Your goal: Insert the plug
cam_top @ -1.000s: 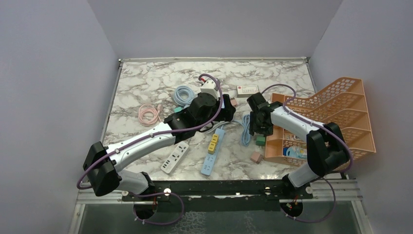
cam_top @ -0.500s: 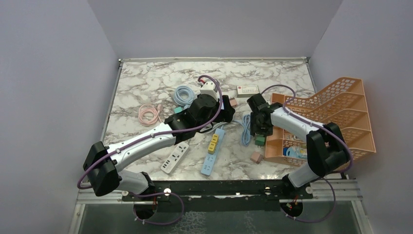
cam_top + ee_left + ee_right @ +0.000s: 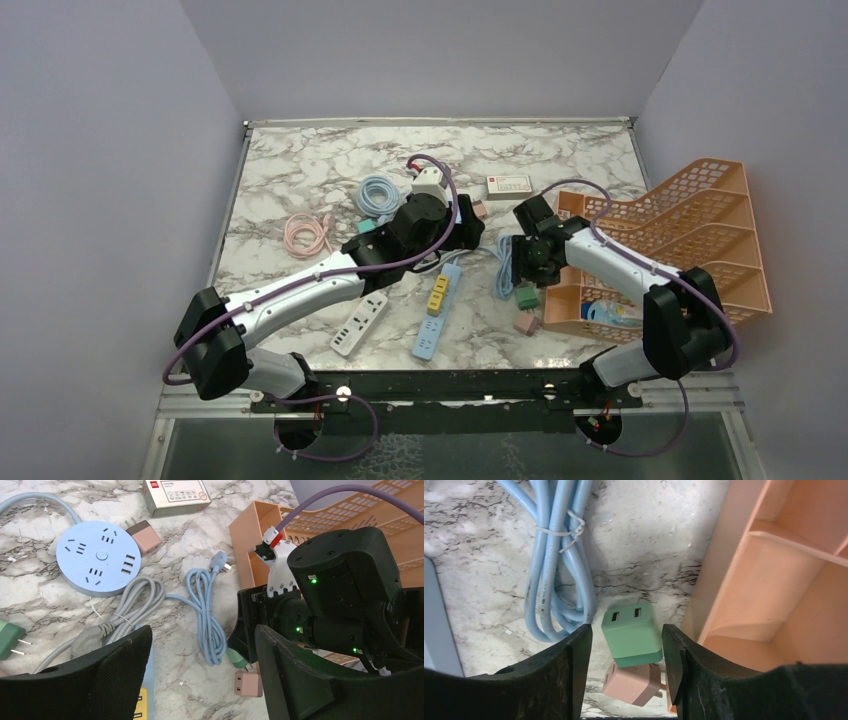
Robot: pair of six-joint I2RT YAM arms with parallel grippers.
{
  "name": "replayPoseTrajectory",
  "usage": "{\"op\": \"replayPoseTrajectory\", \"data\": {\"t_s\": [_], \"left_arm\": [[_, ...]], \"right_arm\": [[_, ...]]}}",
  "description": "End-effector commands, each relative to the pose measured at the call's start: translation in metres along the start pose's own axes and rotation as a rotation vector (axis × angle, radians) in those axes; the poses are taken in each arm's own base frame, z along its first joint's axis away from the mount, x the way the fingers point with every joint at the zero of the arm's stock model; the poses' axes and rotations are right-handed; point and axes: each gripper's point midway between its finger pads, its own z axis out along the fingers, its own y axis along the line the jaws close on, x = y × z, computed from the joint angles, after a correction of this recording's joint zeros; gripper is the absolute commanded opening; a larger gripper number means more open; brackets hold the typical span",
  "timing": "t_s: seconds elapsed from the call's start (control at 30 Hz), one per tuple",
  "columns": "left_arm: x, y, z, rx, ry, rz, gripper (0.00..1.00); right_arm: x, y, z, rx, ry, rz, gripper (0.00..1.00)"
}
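Between the parted right fingers point(image 3: 569, 680), a green plug point(image 3: 631, 630), prongs hidden; left fingers point(image 3: 115, 680) wide apart too.

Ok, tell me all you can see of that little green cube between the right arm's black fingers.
The small green plastic cube is a plug adapter: matte, round-edged, two flat-pin slots on its upper face, a darker band below. It sits over the marble table between the right tool's open fingers, a gap on its left, beside the orange plastic tray, overlapping a pink adapter.
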Motion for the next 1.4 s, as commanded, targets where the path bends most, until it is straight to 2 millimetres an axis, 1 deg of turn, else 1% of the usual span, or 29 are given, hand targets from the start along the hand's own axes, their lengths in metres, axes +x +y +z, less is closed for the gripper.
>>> {"op": "replayPoseTrajectory", "data": {"t_s": [0.0, 0.07, 0.2, 0.3, 0.43, 0.57, 0.63, 0.7, 0.8, 0.83, 0.93, 1.07, 1.13, 1.17, 1.2, 1.27, 1.37], "left_arm": [[-0.008, 0.001, 0.004, -0.014, -0.038, -0.014, 0.77], [-0.009, 0.002, 0.005, -0.016, -0.040, -0.013, 0.77], [-0.011, 0.001, 0.005, -0.008, -0.041, -0.002, 0.77], [-0.012, 0.000, 0.005, -0.001, -0.038, 0.003, 0.77], [-0.013, -0.001, 0.005, 0.006, -0.039, 0.007, 0.77], [-0.014, 0.000, 0.004, 0.012, -0.034, 0.010, 0.77], [-0.015, 0.001, 0.003, 0.013, -0.033, 0.009, 0.77], [-0.016, 0.001, 0.002, 0.018, -0.032, 0.011, 0.77], [-0.017, 0.001, 0.001, 0.026, -0.025, 0.014, 0.77], [-0.019, 0.001, 0.000, 0.032, -0.024, 0.018, 0.77], [-0.024, 0.000, -0.003, 0.045, -0.014, 0.032, 0.78], [-0.032, -0.003, -0.011, 0.103, 0.013, 0.058, 0.80], [-0.037, -0.005, -0.016, 0.136, 0.032, 0.058, 0.81], [-0.041, -0.003, -0.019, 0.144, 0.039, 0.056, 0.83], [-0.043, -0.004, -0.022, 0.157, 0.046, 0.053, 0.87], [-0.050, -0.004, -0.028, 0.167, 0.045, 0.042, 0.99], [-0.062, -0.013, -0.040, 0.236, 0.025, 0.034, 1.00]], "right_arm": [[-0.009, -0.010, -0.004, 0.069, -0.033, 0.002, 0.55], [-0.004, -0.006, -0.003, 0.041, -0.008, -0.013, 0.56], [0.020, 0.006, 0.001, -0.050, 0.095, -0.046, 0.58], [0.037, 0.005, 0.006, -0.061, 0.152, -0.044, 0.58], [0.035, 0.000, 0.010, -0.016, 0.158, -0.039, 0.58], [0.040, -0.004, 0.017, 0.007, 0.183, -0.043, 0.56], [0.040, -0.005, 0.018, 0.009, 0.181, -0.047, 0.51], [0.036, -0.005, 0.017, 0.014, 0.163, -0.054, 0.44], [0.021, -0.003, 0.011, 0.007, 0.105, -0.068, 0.32], [0.013, -0.003, 0.005, 0.004, 0.067, -0.070, 0.30], [-0.015, 0.004, -0.018, -0.037, -0.067, -0.079, 0.29], [-0.049, 0.027, -0.056, -0.186, -0.256, -0.127, 0.29], [-0.061, 0.040, -0.074, -0.265, -0.333, -0.153, 0.29], [-0.067, 0.048, -0.084, -0.312, -0.371, -0.173, 0.29], [-0.073, 0.055, -0.094, -0.358, -0.413, -0.192, 0.29], [-0.082, 0.071, -0.117, -0.462, -0.505, -0.245, 0.29], [-0.093, 0.091, -0.154, -0.603, -0.655, -0.327, 0.29]]}}
